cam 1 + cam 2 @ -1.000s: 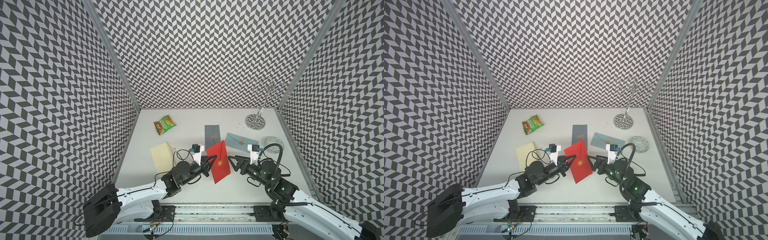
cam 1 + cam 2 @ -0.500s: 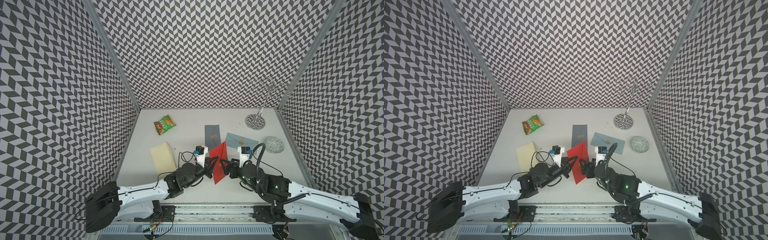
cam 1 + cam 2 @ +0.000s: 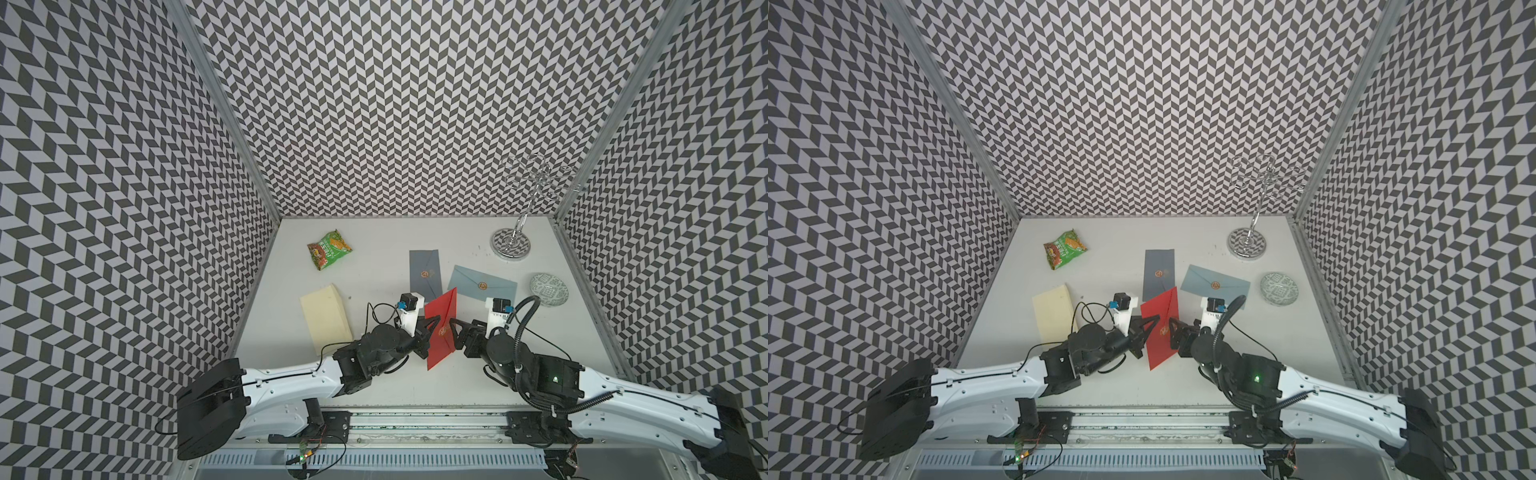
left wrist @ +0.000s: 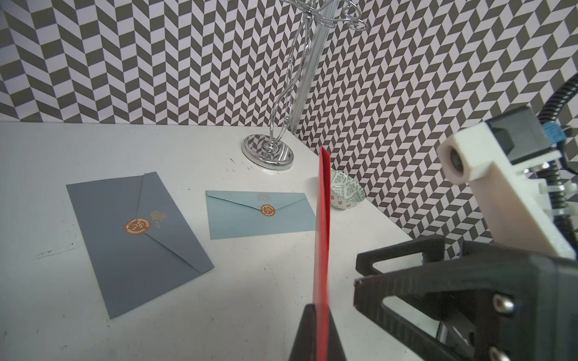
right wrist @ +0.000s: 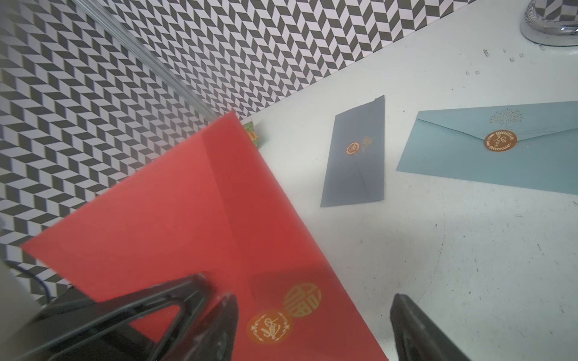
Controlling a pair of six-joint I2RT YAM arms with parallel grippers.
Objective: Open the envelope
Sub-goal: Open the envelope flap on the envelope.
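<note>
The red envelope [image 3: 441, 328] stands on edge over the table [image 3: 374, 299], near the front middle. The left gripper [image 3: 432, 326] is clamped on its side edge. Whether the lower corner touches the table cannot be told. Its flap side, with a gold seal [image 5: 269, 326], faces the right gripper [image 3: 456, 334], whose jaws are spread wide just beside the seal. The left wrist view shows a gap between them and the paper. Behind it a grey envelope [image 3: 424, 272] and a blue envelope [image 3: 482, 284] lie flat and sealed. Farther off are a cream sheet [image 3: 326, 318], a snack bag [image 3: 329, 249], a bowl [image 3: 548, 289] and a metal stand [image 3: 510, 245].
</note>
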